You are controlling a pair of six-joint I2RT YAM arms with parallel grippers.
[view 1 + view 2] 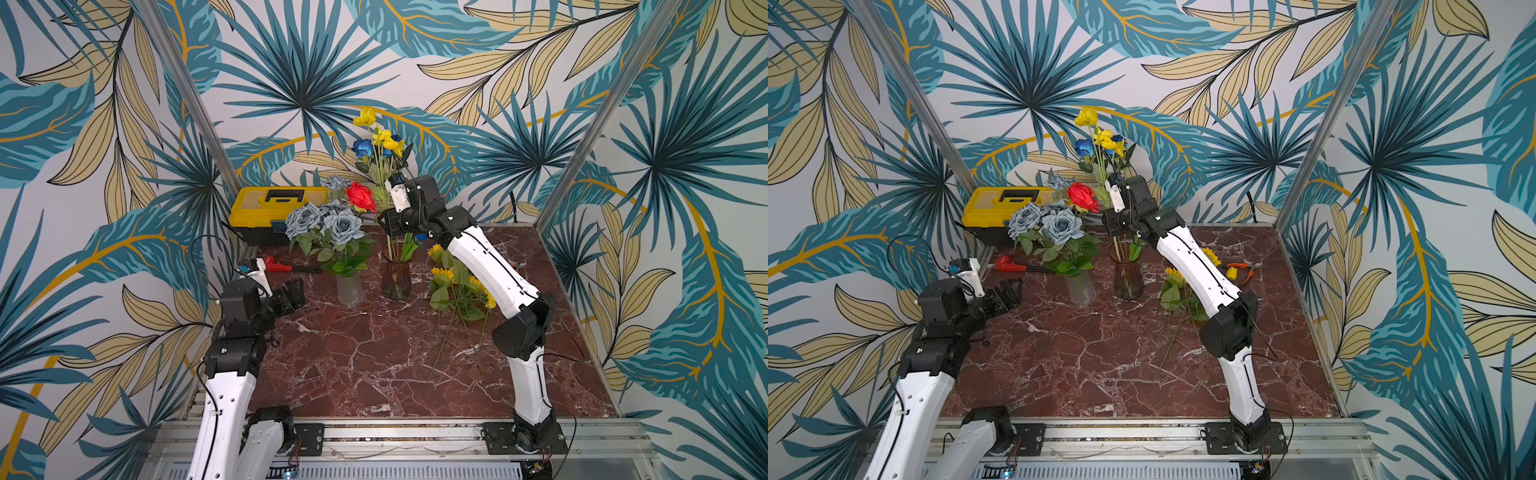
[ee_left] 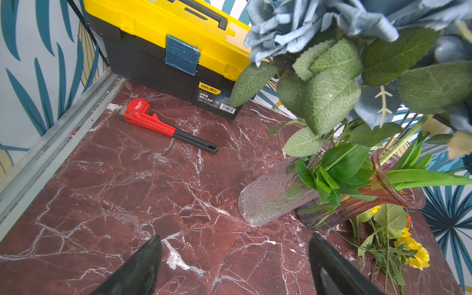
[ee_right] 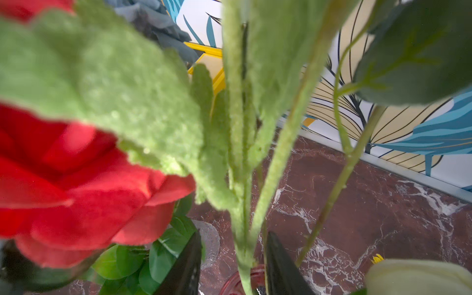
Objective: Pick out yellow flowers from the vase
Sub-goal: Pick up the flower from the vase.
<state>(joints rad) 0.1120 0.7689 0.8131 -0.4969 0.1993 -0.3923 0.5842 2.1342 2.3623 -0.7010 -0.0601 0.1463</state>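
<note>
The amber glass vase (image 1: 396,282) stands mid-table and holds yellow flowers (image 1: 365,117) on long stems, with a deep blue rose (image 1: 362,146) among them. My right gripper (image 1: 386,226) is at the stems just above the vase mouth. In the right wrist view its jaws (image 3: 234,233) stand apart on either side of a fuzzy green stem (image 3: 242,178), with small gaps to each finger. Its bloom is out of that view. More yellow flowers (image 1: 442,275) lie on the table right of the vase. My left gripper (image 1: 296,291) hovers open and empty at the left (image 2: 234,236).
A clear vase (image 1: 349,289) of grey-blue roses stands left of the amber one, with a red rose (image 1: 360,196) behind it. A yellow toolbox (image 1: 266,203) and a red pipe wrench (image 1: 291,266) sit at the back left. Pliers (image 1: 1246,268) lie at the back right.
</note>
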